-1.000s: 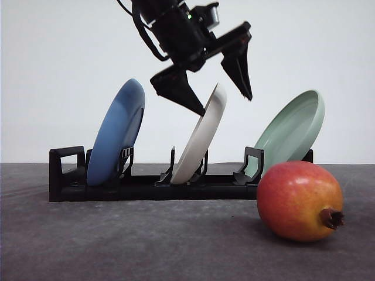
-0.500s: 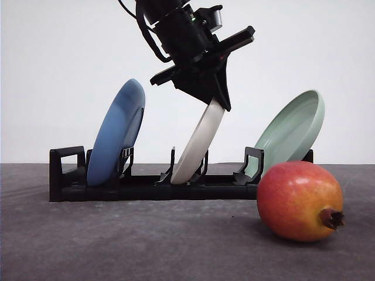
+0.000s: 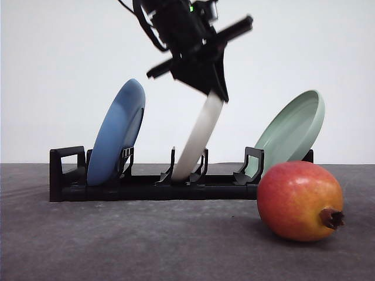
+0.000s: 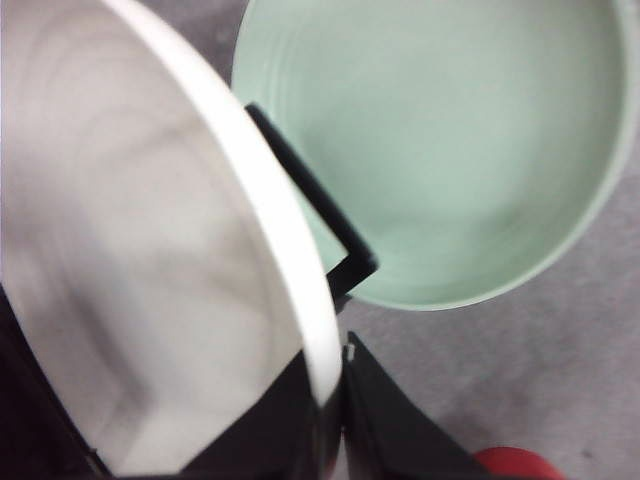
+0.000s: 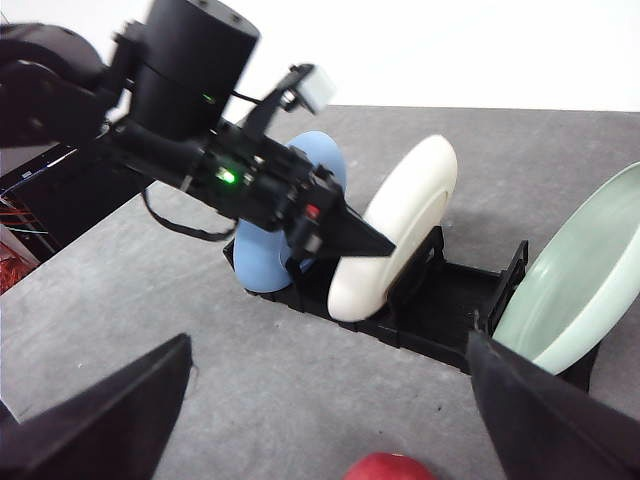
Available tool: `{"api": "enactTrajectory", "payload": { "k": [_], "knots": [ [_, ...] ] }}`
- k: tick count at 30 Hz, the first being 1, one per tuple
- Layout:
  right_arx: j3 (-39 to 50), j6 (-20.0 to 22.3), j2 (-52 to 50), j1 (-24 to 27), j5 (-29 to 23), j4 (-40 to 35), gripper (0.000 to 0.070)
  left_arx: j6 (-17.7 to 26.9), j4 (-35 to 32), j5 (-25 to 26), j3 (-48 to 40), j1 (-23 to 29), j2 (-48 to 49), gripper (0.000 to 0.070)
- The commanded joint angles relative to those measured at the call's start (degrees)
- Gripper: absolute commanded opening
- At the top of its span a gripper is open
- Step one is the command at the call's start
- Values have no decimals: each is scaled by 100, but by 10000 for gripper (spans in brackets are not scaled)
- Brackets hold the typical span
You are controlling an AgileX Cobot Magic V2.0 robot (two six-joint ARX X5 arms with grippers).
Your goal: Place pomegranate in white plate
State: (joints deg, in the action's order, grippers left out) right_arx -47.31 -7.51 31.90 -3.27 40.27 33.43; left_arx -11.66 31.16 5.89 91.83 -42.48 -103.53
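The pomegranate, red-orange with a dark crown stub, lies on the grey table at the front right; its top edge shows as pomegranate and pomegranate. The white plate leans on edge in the middle slot of a black rack. My left gripper is shut on the upper rim of the white plate, with one finger on each face. In the right wrist view the left gripper clamps the white plate. My right gripper hangs open above the table, short of the rack.
A blue plate stands in the rack's left slot and a pale green plate leans in the right slot, just behind the pomegranate. Bare grey table lies in front of the rack, to the left of the fruit.
My left gripper, open above the white plate a second ago, has come down and shut on its rim. The plate now stands a little more upright. The pomegranate has not moved.
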Motion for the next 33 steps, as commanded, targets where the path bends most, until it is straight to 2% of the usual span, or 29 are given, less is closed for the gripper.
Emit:
{"api": "enactTrajectory", "payload": {
  "k": [1, 7, 13, 15, 21, 25, 29, 33],
  "knots": [
    [-103, 4, 22, 2, 2, -37, 556, 0, -94, 15, 162, -144, 256, 0],
    [-103, 7, 22, 2, 2, -37, 556, 4, 171, 59, 162, -458, 998, 0],
    [-103, 4, 22, 2, 2, -37, 556, 205, 1468, -32, 160, -1099, 1664, 0],
    [-103, 4, 22, 2, 2, -37, 556, 243, 1963, -286, 160, -1379, 1787, 0],
    [-103, -2, 22, 2, 4, -31, 556, 363, 3190, -1575, 99, -2380, 1851, 0],
    [-103, -4, 22, 2, 4, -31, 555, 269, 3366, -2107, -280, -2951, 1851, 0],
    [-103, -16, 22, 2, 4, -31, 555, 84, 3382, -2400, -906, -3247, 1849, 0],
    [-103, -103, 22, 2, 4, -31, 556, -85, 3064, -2684, -1689, -3418, 1808, 0]
  ]
}}
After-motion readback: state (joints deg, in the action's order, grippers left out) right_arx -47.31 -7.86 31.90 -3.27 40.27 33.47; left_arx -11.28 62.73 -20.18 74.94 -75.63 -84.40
